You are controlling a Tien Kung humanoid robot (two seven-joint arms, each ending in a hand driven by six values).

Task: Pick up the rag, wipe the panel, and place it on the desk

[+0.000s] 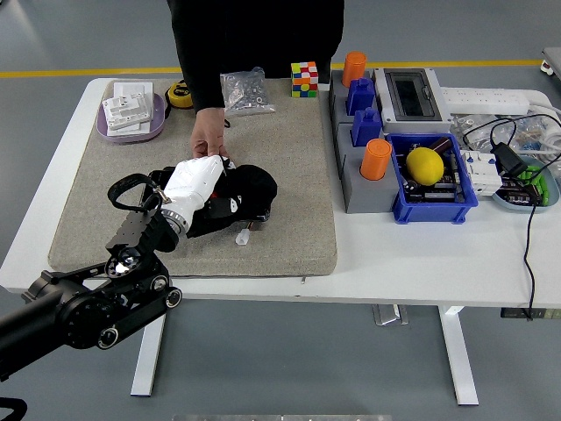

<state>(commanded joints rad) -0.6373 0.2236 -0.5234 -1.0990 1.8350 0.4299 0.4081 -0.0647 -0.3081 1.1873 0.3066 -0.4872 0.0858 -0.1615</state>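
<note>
My left hand (195, 184), white with a black arm, lies curled on a black rag (250, 191) in the middle of the beige mat (289, 167). The hand presses the rag down onto the panel, which the rag hides almost fully; only a small white piece (243, 237) pokes out at the rag's near edge. A black strap (127, 189) loops out to the left of the hand. A person stands at the far side, and the person's hand (209, 140) rests at the far edge of the rag, touching my fingers.
A purple bowl (131, 127) of white switch plates, a yellow tape measure (180, 92), a bag of screws (245, 92) and a colour cube (304, 79) line the back. A grey rack (359, 189) with orange and blue parts, a blue bin (434, 206) and cables (526, 175) stand on the right.
</note>
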